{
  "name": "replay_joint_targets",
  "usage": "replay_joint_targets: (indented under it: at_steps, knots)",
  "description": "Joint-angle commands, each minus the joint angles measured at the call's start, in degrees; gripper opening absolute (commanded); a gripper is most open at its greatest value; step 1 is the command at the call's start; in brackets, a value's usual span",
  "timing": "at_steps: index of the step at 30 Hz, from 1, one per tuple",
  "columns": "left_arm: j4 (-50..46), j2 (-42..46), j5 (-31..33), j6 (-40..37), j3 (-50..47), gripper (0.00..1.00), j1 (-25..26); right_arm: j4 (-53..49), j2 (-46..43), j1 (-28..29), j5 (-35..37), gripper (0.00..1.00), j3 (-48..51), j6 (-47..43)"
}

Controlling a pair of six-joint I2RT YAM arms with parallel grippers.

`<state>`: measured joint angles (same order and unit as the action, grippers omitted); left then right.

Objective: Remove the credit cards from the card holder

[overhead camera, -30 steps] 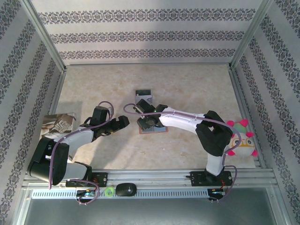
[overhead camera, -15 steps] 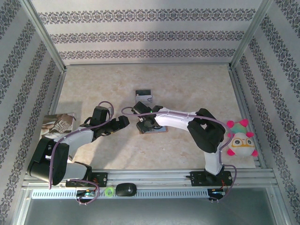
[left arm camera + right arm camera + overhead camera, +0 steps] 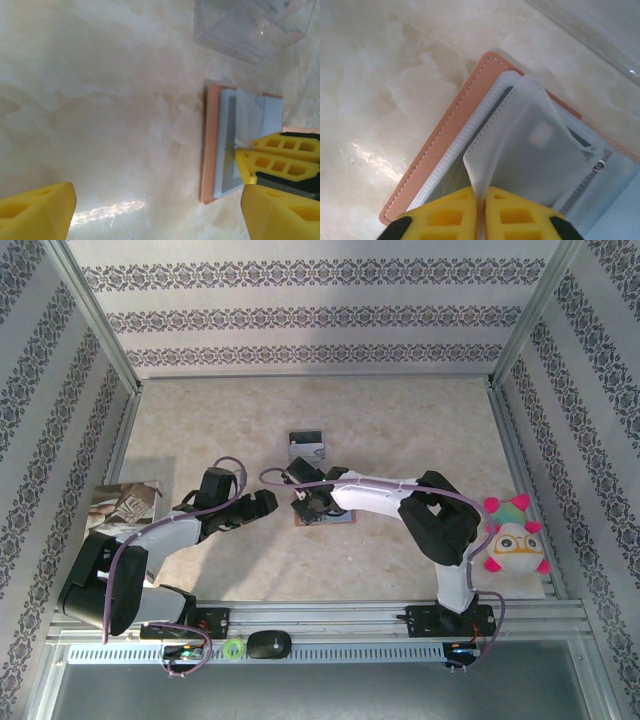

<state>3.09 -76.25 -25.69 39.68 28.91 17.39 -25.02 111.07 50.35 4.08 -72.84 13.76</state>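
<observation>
The tan leather card holder (image 3: 331, 519) lies open on the table, blue-grey panels and translucent plastic sleeves on its inner face (image 3: 445, 135). My right gripper (image 3: 481, 212) is shut on the edge of one whitish sleeve (image 3: 530, 150), which stands lifted off the stack. The left wrist view shows those yellow fingers (image 3: 277, 160) over the holder (image 3: 212, 145). Just left of the holder, my left gripper (image 3: 262, 502) hovers open with nothing between its fingers (image 3: 35, 212). I cannot make out the cards clearly through the sleeves.
A silvery clear plastic case (image 3: 306, 447) with a black end sits just behind the holder, and its clear wall (image 3: 250, 25) is close above it. A booklet (image 3: 120, 505) lies at the far left and a plush toy (image 3: 515, 540) at the right. A black mouse (image 3: 268, 643) rests on the front rail.
My right gripper has come down a little over the holder and the right elbow has swung left. The left arm has barely moved.
</observation>
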Motion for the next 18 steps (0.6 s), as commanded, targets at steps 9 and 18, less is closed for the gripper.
replay_joint_targets:
  at_steps: [9,18]
  knots:
    - [6.65,-5.09,1.13,0.66,2.81,0.51,5.92,11.16,-4.39,-1.73,-9.98,0.0,6.54,5.22]
    - [8.46,-10.32,3.89,0.94,4.47,0.27,10.42,16.24,-5.42,-1.85,-11.65,0.0,10.2,8.82]
